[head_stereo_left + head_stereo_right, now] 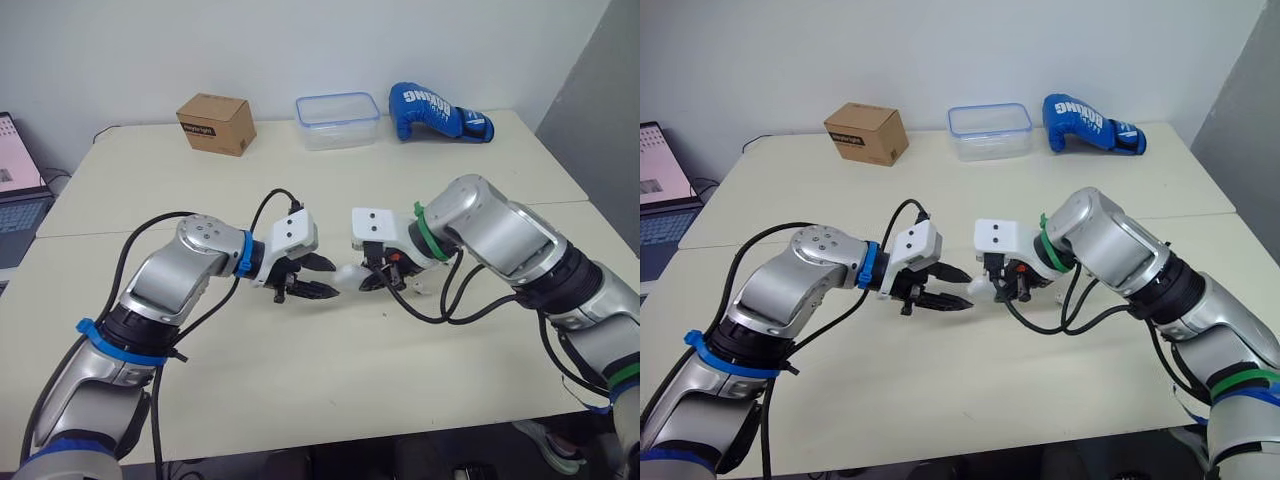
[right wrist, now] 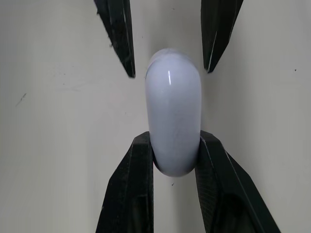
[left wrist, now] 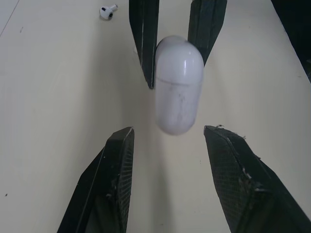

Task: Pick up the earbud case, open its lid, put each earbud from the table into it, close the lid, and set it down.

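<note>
White earbud case (image 2: 173,121): we see it held in the air between the two grippers, over the middle of the near part of the table (image 1: 300,380). It is a smooth rounded capsule. A thin seam runs across it in the left wrist view, and the lid looks closed.
Right gripper (image 2: 175,138): its two black fingers press on opposite sides of the case at one rounded end, pinching it firmly. The rest of the case sticks out past the fingertips towards the other arm.
Left gripper (image 3: 169,130): its fingers are partly open. We see the tips flanking the free end of the case, one on each side, with a clear gap on both sides and nothing touched.
Arms: both reach inward from the sides, so the grippers face each other tip to tip in the head views.
Earbud (image 3: 108,11): one small white earbud lies on the bare tabletop beyond the right gripper's fingers in the left wrist view, well apart from the case.
Cardboard box (image 1: 216,123): brown, standing at the far left of the table.
Plastic container (image 1: 337,120): clear with a blue rim, at the far edge, between the box and the glove.
Boxing glove (image 1: 438,112): blue with white lettering, lying just beside the container at the far right.
Laptop (image 1: 18,190): open, off the table's left side, and partly cut by the edge of the view.
</note>
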`<action>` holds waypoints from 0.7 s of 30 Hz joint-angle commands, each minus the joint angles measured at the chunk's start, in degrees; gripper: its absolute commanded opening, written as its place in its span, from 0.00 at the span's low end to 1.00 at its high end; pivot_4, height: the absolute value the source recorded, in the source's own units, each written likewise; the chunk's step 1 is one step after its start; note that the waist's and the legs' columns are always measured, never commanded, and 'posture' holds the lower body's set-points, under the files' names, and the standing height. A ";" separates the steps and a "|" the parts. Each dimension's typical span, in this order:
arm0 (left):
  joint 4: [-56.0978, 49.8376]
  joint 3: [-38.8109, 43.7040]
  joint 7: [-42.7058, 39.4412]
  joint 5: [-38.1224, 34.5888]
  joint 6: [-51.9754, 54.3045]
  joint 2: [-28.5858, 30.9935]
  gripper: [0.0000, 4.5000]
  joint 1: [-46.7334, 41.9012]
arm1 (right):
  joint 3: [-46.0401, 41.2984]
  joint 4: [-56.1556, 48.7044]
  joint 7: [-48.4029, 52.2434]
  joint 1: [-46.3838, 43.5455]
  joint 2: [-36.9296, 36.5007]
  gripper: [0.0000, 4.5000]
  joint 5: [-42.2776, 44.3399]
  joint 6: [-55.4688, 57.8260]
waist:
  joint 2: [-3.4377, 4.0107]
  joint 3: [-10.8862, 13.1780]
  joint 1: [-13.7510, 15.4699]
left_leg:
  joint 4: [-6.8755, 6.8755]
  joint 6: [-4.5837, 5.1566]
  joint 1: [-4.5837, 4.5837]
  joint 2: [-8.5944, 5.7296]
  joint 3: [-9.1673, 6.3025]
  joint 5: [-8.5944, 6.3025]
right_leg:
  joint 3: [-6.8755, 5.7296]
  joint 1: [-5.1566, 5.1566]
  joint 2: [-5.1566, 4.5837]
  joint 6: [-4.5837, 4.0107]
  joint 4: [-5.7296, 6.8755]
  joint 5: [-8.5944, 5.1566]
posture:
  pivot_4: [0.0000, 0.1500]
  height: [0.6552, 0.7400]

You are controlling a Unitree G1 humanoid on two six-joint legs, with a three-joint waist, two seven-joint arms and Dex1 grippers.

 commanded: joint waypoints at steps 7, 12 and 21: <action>1.22 0.30 -0.16 1.67 -2.18 -1.61 0.52 -1.87 | 0.08 1.14 -0.33 -3.05 2.83 0.17 -1.28 2.58 | 0.00 0.00 -0.01 | 0.00 0.00 0.00 -0.01 -0.02 0.00 | 0.00 -0.01 -0.01 0.00 0.01 0.00 | 1.00 0.89; 1.74 0.52 -0.14 2.12 -2.63 -2.25 0.52 -2.17 | 0.19 1.39 -0.33 -3.16 3.42 0.17 -1.72 3.12 | 0.00 0.00 -0.02 | 0.00 -0.01 0.00 -0.01 -0.02 0.00 | 0.00 -0.03 0.00 0.00 0.03 0.00 | 1.00 0.89; 2.40 0.43 -0.67 2.13 -1.92 -3.29 0.26 -2.65 | 0.21 2.46 -0.62 -3.54 4.33 0.17 -2.20 3.70 | 0.00 0.00 -0.04 | 0.01 -0.01 0.00 -0.01 -0.02 0.00 | 0.00 -0.03 0.00 0.00 0.04 0.00 | 1.00 0.89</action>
